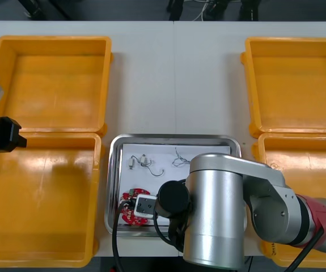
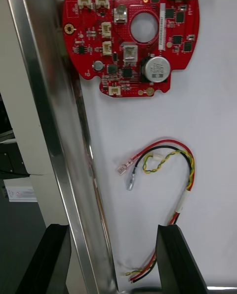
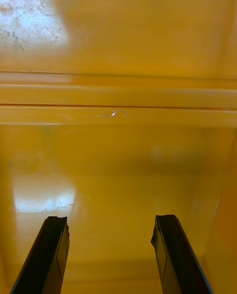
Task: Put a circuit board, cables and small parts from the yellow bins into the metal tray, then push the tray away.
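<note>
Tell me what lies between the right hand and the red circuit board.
In the right wrist view, a red and yellow cable lies on the white floor of the tray, between the open right hand and the circuit board.

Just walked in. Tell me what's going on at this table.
The right gripper hangs over the middle of the near edge of the metal tray, jaws open and holding nothing. Below it, on the tray's white inside, lie a round red circuit board and a red and yellow cable, apart from each other. Small metal parts lie farther in. The left gripper hangs over the yellow bins on the left, jaws open.
</note>
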Robot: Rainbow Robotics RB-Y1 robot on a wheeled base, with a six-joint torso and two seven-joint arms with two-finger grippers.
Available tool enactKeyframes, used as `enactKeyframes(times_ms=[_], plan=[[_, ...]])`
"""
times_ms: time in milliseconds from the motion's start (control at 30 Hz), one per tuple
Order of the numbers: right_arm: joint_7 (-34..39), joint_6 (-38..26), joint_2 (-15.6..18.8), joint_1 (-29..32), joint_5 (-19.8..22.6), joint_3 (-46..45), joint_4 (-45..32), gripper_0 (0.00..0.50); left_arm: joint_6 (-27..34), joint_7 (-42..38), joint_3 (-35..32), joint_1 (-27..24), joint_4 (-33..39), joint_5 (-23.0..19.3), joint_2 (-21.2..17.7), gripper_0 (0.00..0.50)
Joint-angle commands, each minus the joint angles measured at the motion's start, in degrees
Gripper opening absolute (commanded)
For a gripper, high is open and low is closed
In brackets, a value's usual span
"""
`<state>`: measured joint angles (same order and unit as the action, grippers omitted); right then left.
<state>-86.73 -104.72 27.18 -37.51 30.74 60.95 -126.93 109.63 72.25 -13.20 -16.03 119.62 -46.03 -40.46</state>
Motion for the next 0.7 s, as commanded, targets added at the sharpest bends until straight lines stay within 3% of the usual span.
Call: enactKeyframes(times_ms=[33, 333, 700], plan=[[-1.68, 1.62, -1.07, 1.39, -0.77, 2.41, -1.04, 0.5, 0.37, 5.44, -1.65, 0.56, 1.76, -0.46, -1.12, 0.5], [-2.3, 7.25, -1.6, 3.59, -1.92, 4.08, 4.06, 0.5, 0.37, 5.44, -1.65, 0.56, 1.76, -0.46, -1.12, 0.5], [-3.09, 8.04, -2.83, 4.64, -1.65, 4.79, 7.22, 0.5, 0.37, 5.44, -1.65, 0.56, 1.76, -0.46, -1.12, 0.5]])
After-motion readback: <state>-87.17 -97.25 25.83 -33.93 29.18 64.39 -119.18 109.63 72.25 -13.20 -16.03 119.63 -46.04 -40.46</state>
